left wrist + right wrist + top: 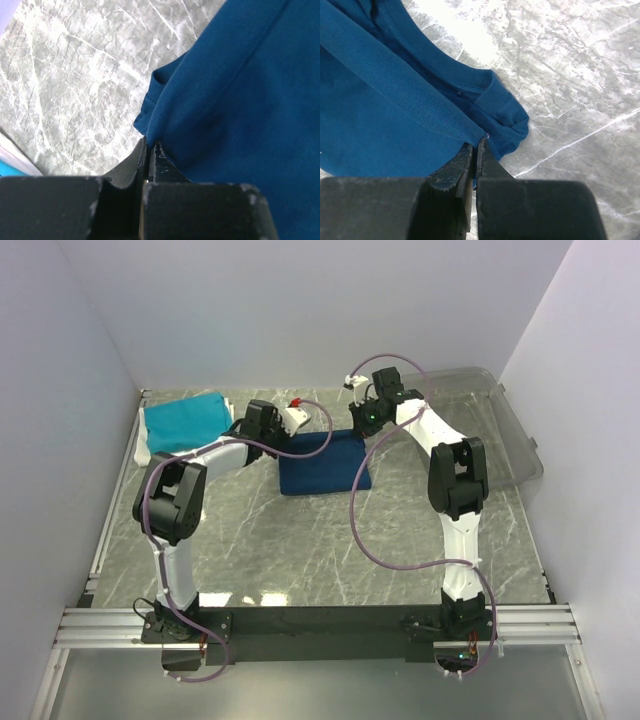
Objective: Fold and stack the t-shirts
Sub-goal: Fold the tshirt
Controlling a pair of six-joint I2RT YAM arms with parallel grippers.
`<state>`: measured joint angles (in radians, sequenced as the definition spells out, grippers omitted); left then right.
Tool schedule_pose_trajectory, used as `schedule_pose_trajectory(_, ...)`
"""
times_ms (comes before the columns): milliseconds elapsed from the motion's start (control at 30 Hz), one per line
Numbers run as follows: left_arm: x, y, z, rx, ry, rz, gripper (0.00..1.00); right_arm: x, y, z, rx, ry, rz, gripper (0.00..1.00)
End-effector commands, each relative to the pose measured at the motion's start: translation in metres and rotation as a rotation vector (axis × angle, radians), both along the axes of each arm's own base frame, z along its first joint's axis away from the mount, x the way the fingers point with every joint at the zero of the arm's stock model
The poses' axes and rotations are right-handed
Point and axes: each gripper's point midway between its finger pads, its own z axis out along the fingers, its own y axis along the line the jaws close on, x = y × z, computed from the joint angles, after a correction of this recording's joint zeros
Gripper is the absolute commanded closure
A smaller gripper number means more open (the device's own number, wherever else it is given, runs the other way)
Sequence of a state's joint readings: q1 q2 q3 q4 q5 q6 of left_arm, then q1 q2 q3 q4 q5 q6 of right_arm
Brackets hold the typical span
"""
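A navy blue t-shirt (322, 468) lies partly folded in the middle of the marble table. My left gripper (297, 420) is at its back left edge, and in the left wrist view the gripper (150, 145) is shut on a fold of the navy cloth (240, 90). My right gripper (360, 421) is at the back right edge, and in the right wrist view the gripper (476, 145) is pinched shut on the cloth's hem (380, 115), next to the ribbed collar (492, 100). A folded teal t-shirt (185, 420) rests on a white one (145, 447) at the back left.
A clear plastic bin (505, 430) stands at the back right against the wall. White walls close in the table on the left, back and right. Bare marble table (330, 550) stretches between the navy shirt and the arm bases.
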<state>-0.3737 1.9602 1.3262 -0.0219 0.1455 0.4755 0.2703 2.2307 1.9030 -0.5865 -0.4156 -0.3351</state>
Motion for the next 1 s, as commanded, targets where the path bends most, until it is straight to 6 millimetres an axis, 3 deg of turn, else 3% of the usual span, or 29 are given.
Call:
schedule_pose_trajectory(0, 0.025, -0.003, 0.026, -0.046, -0.083, 0.052, 0.99, 0.023, -0.003, 0.014, -0.021, -0.080, -0.055, 1.00)
schedule_pose_trajectory(167, 0.037, -0.005, 0.021, -0.062, -0.084, 0.095, 0.96, 0.027, -0.015, 0.009, -0.071, -0.096, -0.126, 1.00)
schedule_pose_trajectory(267, 0.045, -0.006, 0.018, -0.074, -0.087, 0.141, 0.83, 0.039, -0.025, 0.008, -0.112, -0.111, -0.227, 1.00)
schedule_pose_trajectory(300, 0.049, -0.010, 0.022, -0.095, -0.089, 0.158, 0.75, 0.043, -0.031, 0.001, -0.141, -0.104, -0.279, 1.00)
schedule_pose_trajectory(333, 0.050, -0.011, 0.022, -0.096, -0.084, 0.179, 0.54, 0.052, -0.035, 0.007, -0.139, -0.111, -0.354, 0.88)
schedule_pose_trajectory(400, 0.064, -0.007, 0.033, -0.106, -0.104, 0.277, 0.29, 0.055, -0.040, -0.002, -0.175, -0.085, -0.405, 0.75)
schedule_pose_trajectory(433, 0.067, -0.003, 0.038, -0.107, -0.107, 0.319, 0.22, 0.061, -0.044, 0.006, -0.177, -0.105, -0.435, 0.64)
schedule_pose_trajectory(500, 0.078, 0.009, 0.065, -0.139, -0.147, 0.441, 0.09, 0.067, -0.046, 0.019, -0.159, -0.146, -0.471, 0.51)
schedule_pose_trajectory(533, 0.080, 0.011, 0.073, -0.142, -0.154, 0.465, 0.08, 0.064, -0.046, 0.019, -0.158, -0.146, -0.476, 0.38)
schedule_pose_trajectory(600, 0.080, 0.015, 0.102, -0.180, -0.180, 0.493, 0.08, 0.065, -0.047, 0.031, -0.142, -0.173, -0.483, 0.27)
schedule_pose_trajectory(733, 0.069, 0.017, 0.136, -0.270, -0.177, 0.520, 0.08, 0.062, -0.046, 0.043, -0.126, -0.189, -0.466, 0.27)
schedule_pose_trajectory(867, 0.040, 0.004, 0.143, -0.378, -0.050, 0.455, 0.14, 0.035, -0.017, 0.057, 0.007, -0.146, -0.243, 0.38)
schedule_pose_trajectory(967, 0.012, -0.025, 0.130, -0.465, 0.111, 0.329, 0.26, -0.001, 0.012, 0.063, 0.104, -0.076, 0.007, 0.65)
